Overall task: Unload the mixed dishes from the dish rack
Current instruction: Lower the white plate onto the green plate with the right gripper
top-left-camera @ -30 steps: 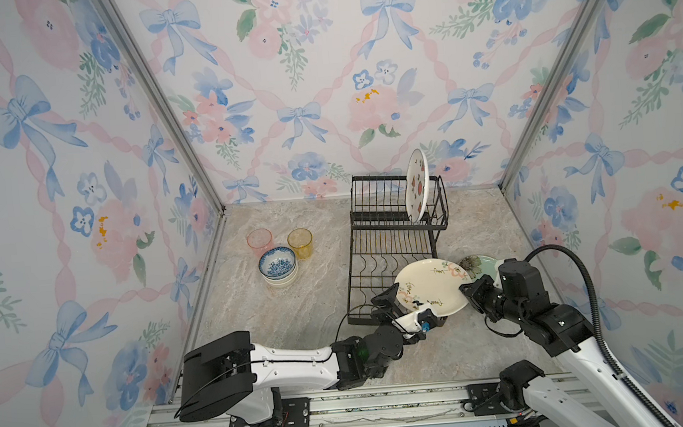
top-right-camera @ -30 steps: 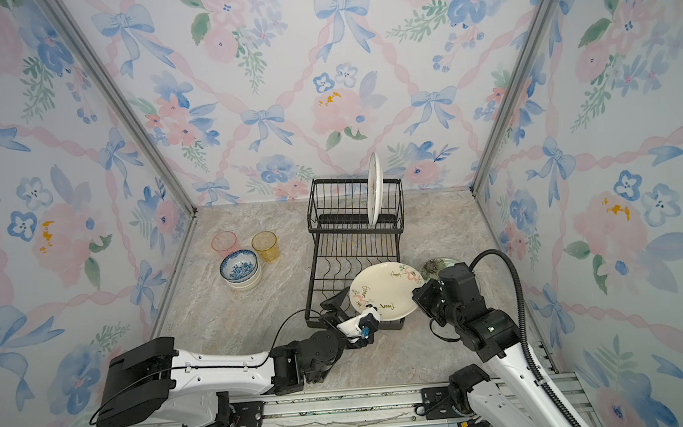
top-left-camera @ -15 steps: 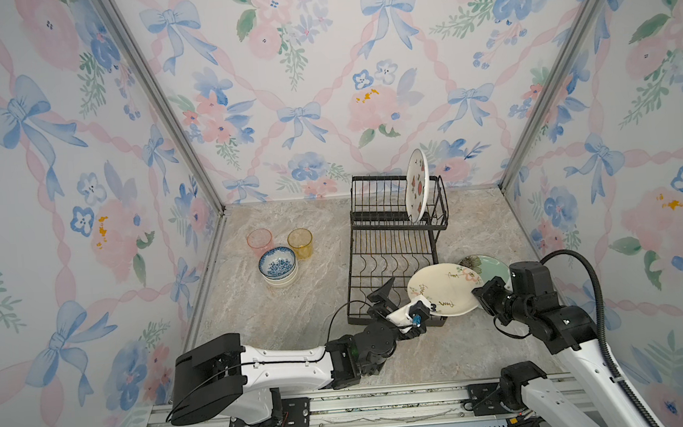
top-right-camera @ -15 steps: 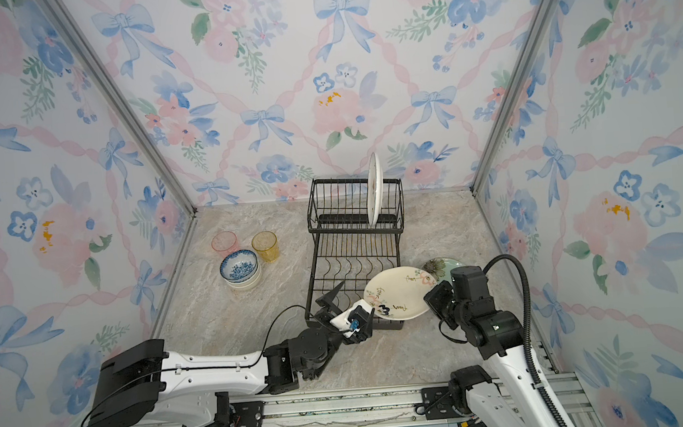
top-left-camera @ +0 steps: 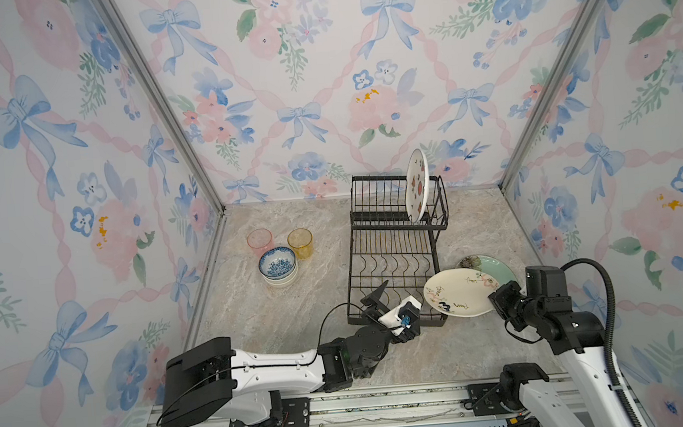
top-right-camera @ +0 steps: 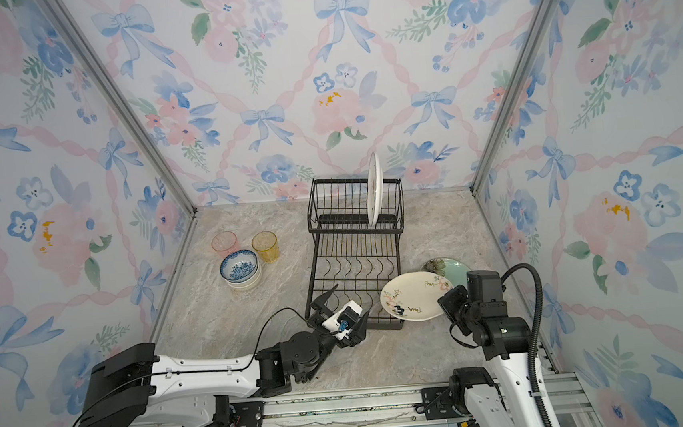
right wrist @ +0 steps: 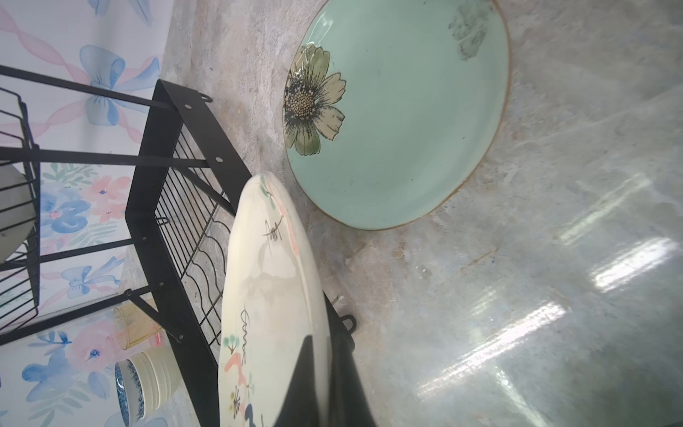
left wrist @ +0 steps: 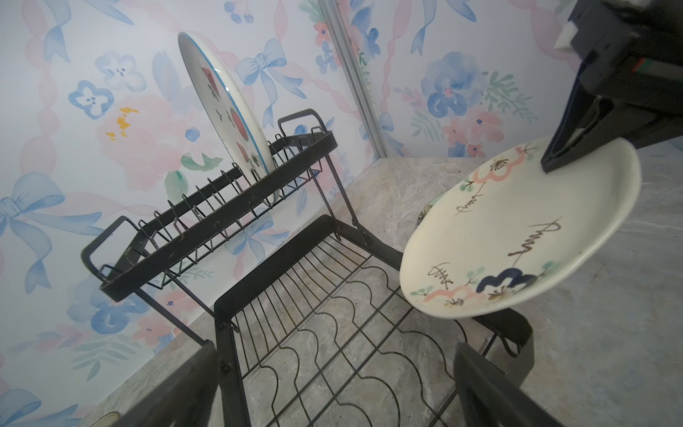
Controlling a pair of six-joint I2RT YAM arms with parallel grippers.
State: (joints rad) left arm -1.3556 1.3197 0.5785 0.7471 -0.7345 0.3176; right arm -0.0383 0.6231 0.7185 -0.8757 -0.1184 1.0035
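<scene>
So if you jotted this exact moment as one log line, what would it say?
right gripper: shut on cream floral plate | left gripper: open, empty, facing dish rack | fruit plate: standing in upper shelf

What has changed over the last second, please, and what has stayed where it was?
The right gripper, shut on the rim of the cream plate, carried it rightward, away from the dish rack and toward the mint-green plate. The left gripper, open, drew back slightly leftward. The upright plate, stacked bowls, pink tumbler and amber tumbler stayed put.
</scene>
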